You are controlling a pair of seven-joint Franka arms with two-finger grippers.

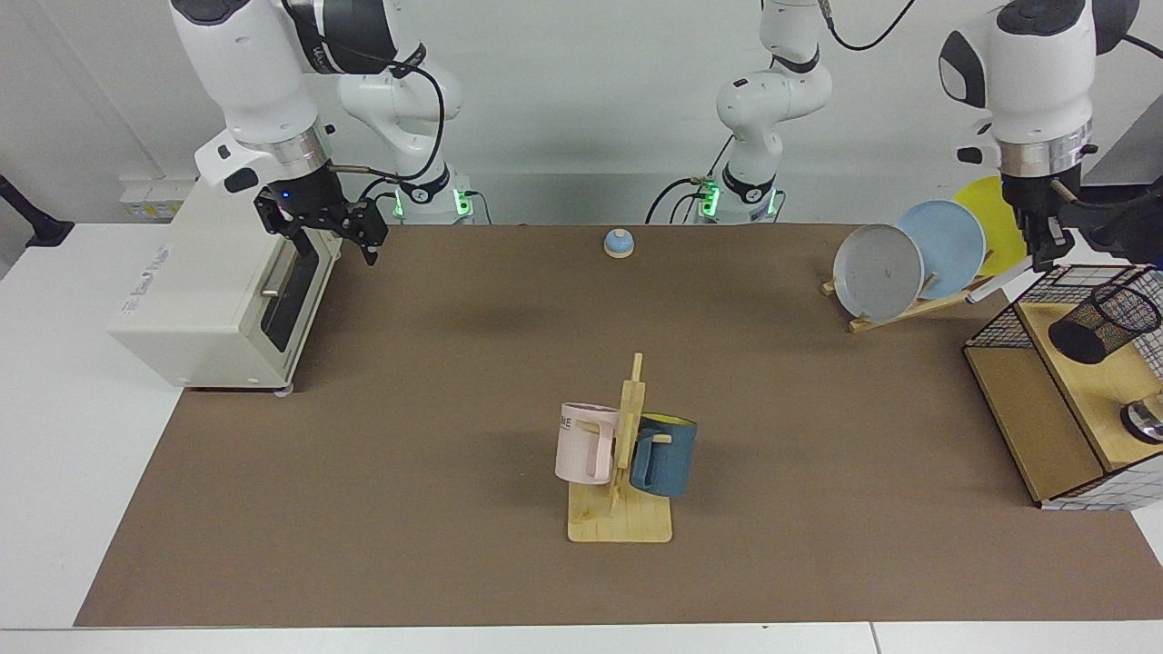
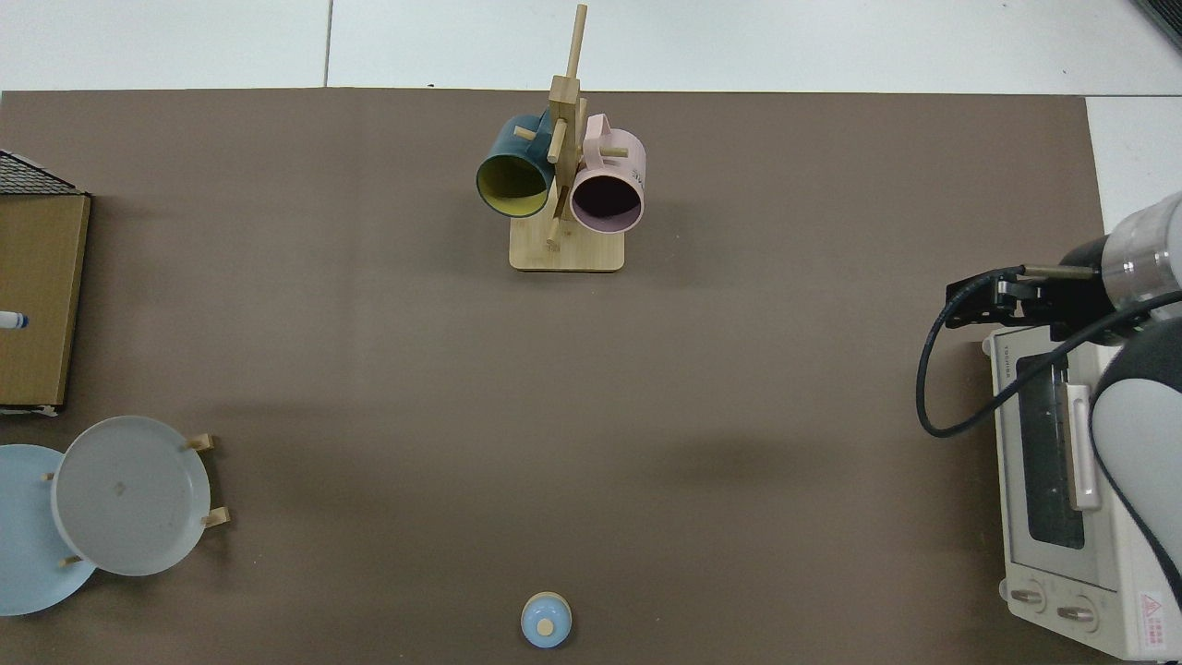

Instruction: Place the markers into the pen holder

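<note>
Nearest the camera in the facing view, a wooden mug rack (image 1: 621, 509) stands on the brown mat (image 1: 454, 545) near the middle of its near edge, with a pink mug (image 1: 584, 442) and a blue mug (image 1: 664, 453) hung on either side of its post. Farther back, off the mat's right edge, a wire-sided wooden shelf (image 1: 1036, 427) carries the pen holder (image 1: 1102, 322), a black mesh cup standing upright on the upper board, and a shiny round metal object (image 1: 1147, 420) just in front of it. Beyond that, a dish rack (image 1: 909, 309) near the mat's far right corner holds a grey plate (image 1: 878, 272), a blue plate (image 1: 947, 241) and a yellow one (image 1: 995, 227). The left gripper (image 1: 1043, 247) hangs above the shelf's far edge, clamped on the marker (image 1: 995, 283), which slants down from the fingers, in the air, apart from the pen holder. At the mat's far left corner the right arm waits, its right gripper (image 1: 359, 232) standing wide beside the white toaster oven (image 1: 218, 300). A small blue knob (image 1: 618, 242) sits at the far edge's middle.
</note>
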